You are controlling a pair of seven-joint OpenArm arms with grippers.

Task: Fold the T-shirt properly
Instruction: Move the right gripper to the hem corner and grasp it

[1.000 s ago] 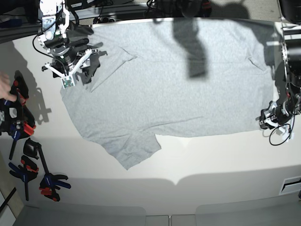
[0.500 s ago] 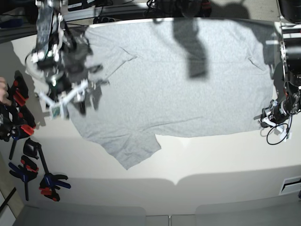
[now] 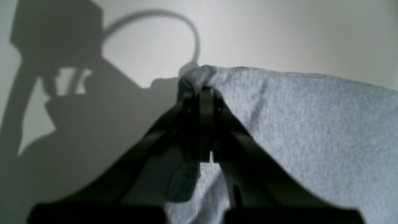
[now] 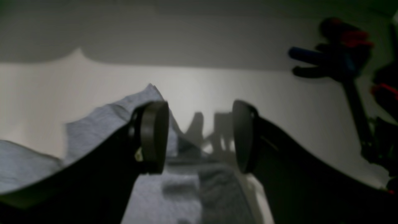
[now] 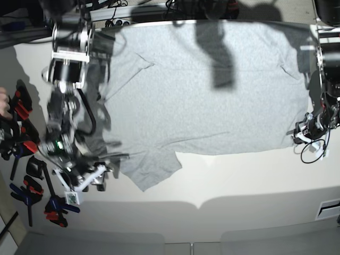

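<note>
1. Left wrist view: the left gripper point(image 3: 202, 93) is pinched shut on a corner of the T-shirt point(image 3: 311, 130).
2. Right wrist view: the right gripper point(image 4: 199, 137) is spread apart, with shirt cloth below it.
3. Base view: the shirt is spread flat, lying sideways across the table point(image 5: 239, 186).

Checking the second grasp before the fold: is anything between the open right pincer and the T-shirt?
Nothing visible. The right pincer hangs open above the edge of the light heather-grey cotton T-shirt, with bare white table and the red and blue clamps beside it. The left pincer is shut on a shirt corner.
</note>
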